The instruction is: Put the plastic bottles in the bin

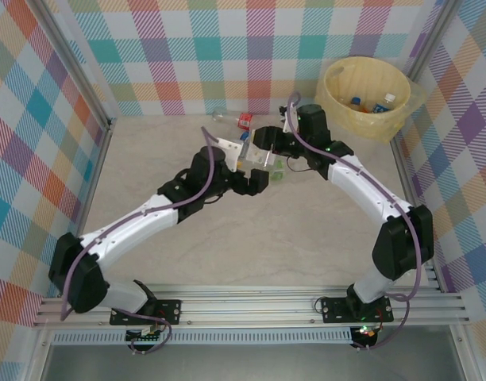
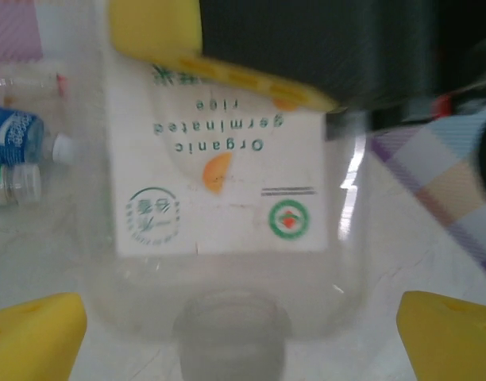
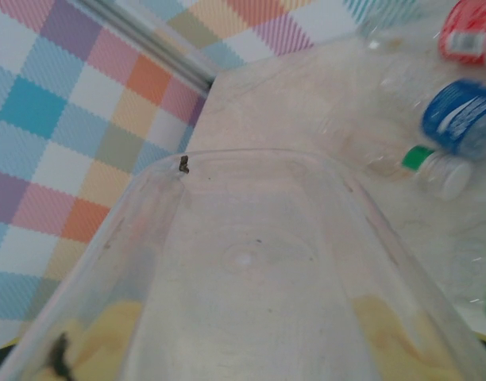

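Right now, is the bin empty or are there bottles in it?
Not empty. The top view shows the bin with at least two bottles lying inside, one blue-capped, one white-capped.

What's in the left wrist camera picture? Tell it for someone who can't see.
A clear plastic bottle with a white label sits close up between the left gripper's open yellow fingertips, neck toward the camera. A yellow finger of the right gripper clamps its far end; a blue-labelled bottle lies beyond, at left.

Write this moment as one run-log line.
left gripper: open, astride clear bottle | right gripper: shut on clear bottle | bin: a few bottles inside
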{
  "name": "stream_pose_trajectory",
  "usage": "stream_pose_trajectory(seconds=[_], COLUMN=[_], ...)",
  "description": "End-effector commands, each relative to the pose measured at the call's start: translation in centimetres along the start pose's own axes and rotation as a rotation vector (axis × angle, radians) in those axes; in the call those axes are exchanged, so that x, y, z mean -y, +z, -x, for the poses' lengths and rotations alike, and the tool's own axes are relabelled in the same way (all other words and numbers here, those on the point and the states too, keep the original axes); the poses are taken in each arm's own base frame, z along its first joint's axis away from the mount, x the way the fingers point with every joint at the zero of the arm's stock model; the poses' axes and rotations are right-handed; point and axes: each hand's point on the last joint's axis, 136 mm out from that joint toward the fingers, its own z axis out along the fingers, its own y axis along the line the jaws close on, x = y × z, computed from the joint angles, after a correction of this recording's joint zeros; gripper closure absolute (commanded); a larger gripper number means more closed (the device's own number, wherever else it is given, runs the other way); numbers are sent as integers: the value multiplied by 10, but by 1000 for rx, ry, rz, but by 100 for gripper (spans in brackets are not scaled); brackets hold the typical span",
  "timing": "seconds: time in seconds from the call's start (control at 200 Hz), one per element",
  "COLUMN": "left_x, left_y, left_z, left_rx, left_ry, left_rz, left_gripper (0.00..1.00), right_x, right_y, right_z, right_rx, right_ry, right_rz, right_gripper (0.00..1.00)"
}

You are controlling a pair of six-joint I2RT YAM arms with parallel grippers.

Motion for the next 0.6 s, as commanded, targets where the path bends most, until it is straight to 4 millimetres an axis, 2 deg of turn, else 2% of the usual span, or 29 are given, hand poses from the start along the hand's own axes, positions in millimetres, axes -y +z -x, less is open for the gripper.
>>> stream_pose_trajectory(seconds=[0.0,0.08,0.17,0.295,0.445,0.47,0.595], left_x=[-1,-24,-57,-104,-135,-140,-153], left_y=[-43,-65,-85,-100,-108,-109,-110], left_z=[50,56,52,26,-5,-15,-36], left_rx=[229,307,359,323,275,240,194], left_ry=[-88,-148,-214,-294,-363,-363,-393], left_rz=[9,114,282,532,699,730,797], left_gripper=[0,0,0,0,0,0,0], right_x=[1,1,1,3,12,14,45], right_y=[-21,-32,-49,-76,-106,-110,-130], right_z=[30,45,67,105,155,163,207], right_rx=[106,154,217,315,433,449,524], right_ry=[-118,-156,-215,-281,-280,-272,-231], right_rz=[-86,-116,-164,-234,-251,-247,-314], right_gripper=[53,54,54,54,54,54,54])
